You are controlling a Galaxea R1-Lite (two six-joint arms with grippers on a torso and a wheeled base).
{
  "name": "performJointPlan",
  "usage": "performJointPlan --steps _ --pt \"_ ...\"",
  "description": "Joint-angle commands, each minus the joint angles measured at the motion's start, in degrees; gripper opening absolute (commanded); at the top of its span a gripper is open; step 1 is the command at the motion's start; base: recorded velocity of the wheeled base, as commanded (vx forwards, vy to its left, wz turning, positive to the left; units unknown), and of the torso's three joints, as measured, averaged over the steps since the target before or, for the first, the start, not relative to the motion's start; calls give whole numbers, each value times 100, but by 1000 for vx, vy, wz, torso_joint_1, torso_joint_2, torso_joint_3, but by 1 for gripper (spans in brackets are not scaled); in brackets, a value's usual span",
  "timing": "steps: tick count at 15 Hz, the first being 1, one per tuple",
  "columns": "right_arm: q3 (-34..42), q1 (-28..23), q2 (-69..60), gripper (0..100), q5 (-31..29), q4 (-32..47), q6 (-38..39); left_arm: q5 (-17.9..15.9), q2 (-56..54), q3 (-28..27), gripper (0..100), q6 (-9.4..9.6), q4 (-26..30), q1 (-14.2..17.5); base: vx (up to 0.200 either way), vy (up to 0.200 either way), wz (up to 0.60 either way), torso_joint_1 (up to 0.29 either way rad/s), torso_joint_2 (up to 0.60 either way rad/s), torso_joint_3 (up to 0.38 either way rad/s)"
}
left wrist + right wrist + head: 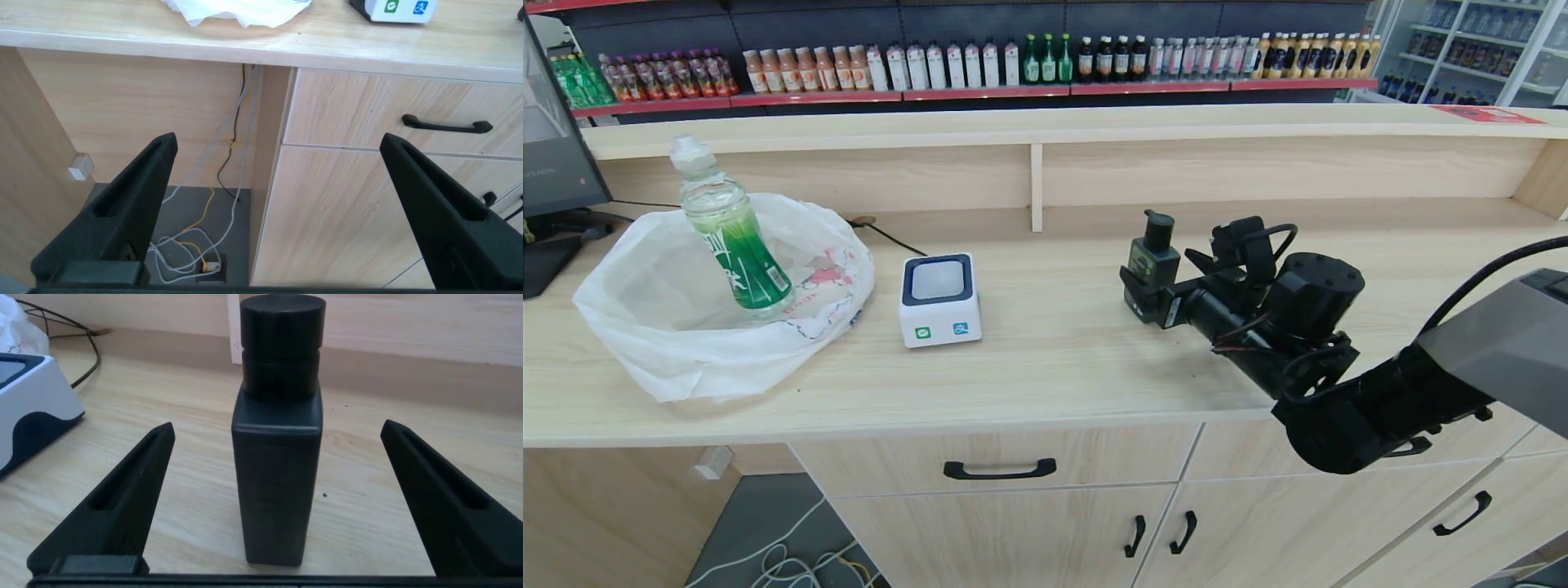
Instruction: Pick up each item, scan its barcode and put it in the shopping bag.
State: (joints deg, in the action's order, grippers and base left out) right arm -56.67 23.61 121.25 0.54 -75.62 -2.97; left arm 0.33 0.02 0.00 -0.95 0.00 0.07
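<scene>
Scanner sits between bag (bottle inside) and flask.

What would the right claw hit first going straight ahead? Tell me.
The dark bottle, standing upright on the counter, centred ahead of the open right claw. It looks close, though depth is unclear.

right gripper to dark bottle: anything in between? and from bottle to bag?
Nothing between the right gripper and the dark bottle: it stands upright between the open jaws. On the way to the shopping bag, the scanner sits on the counter, probably low enough to pass over. A green bottle already leans in the bag.
</scene>
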Motion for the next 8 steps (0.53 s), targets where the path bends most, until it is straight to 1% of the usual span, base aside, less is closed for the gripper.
performJointPlan --steps 1,4,6,8 --pt "-283 -6 206 100 -1 82 16 2 -2 0 100 -2 0 1 0 0 0 0 0 0" --pt "-617 -15 277 100 8 495 43 2 -2 0 100 -2 0 1 0 0 0 0 0 0" --pt "-819 -67 400 100 8 566 43 2 -2 0 100 -2 0 1 0 0 0 0 0 0" --pt "-1039 -94 488 100 -18 689 201 2 -2 0 100 -2 0 1 0 0 0 0 0 0"
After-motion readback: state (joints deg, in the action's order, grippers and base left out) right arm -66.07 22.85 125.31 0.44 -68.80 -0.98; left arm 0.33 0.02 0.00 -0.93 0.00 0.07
